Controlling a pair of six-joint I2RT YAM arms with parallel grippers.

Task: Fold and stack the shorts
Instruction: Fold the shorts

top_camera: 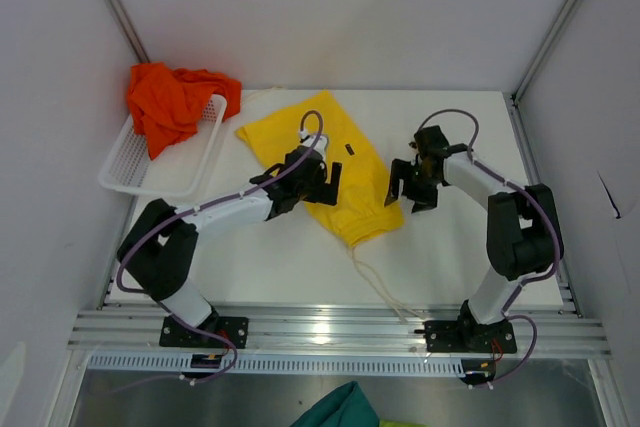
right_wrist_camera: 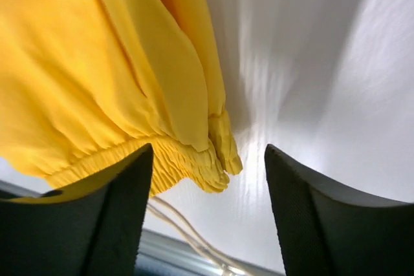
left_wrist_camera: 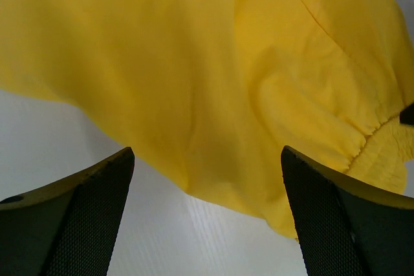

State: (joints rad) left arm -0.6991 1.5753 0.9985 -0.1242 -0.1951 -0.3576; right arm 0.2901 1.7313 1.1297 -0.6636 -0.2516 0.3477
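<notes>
The yellow shorts (top_camera: 362,197) lie folded in a long strip across the middle of the table, waistband toward the front, white drawstrings (top_camera: 385,282) trailing to the front edge. My left gripper (top_camera: 312,179) hovers over the strip's middle, open, with yellow fabric (left_wrist_camera: 226,75) just beyond its fingers and nothing between them. Just right of the waistband corner (right_wrist_camera: 213,159) my right gripper (top_camera: 408,192) stands open and holds nothing; the drawstrings (right_wrist_camera: 187,234) show below it. The orange-red shorts (top_camera: 170,97) sit crumpled in the basket at the back left.
A white plastic basket (top_camera: 125,172) stands at the table's left edge. An aluminium rail (top_camera: 330,332) runs along the front. A teal-green cloth (top_camera: 335,409) lies below the rail. White walls close in the sides and back.
</notes>
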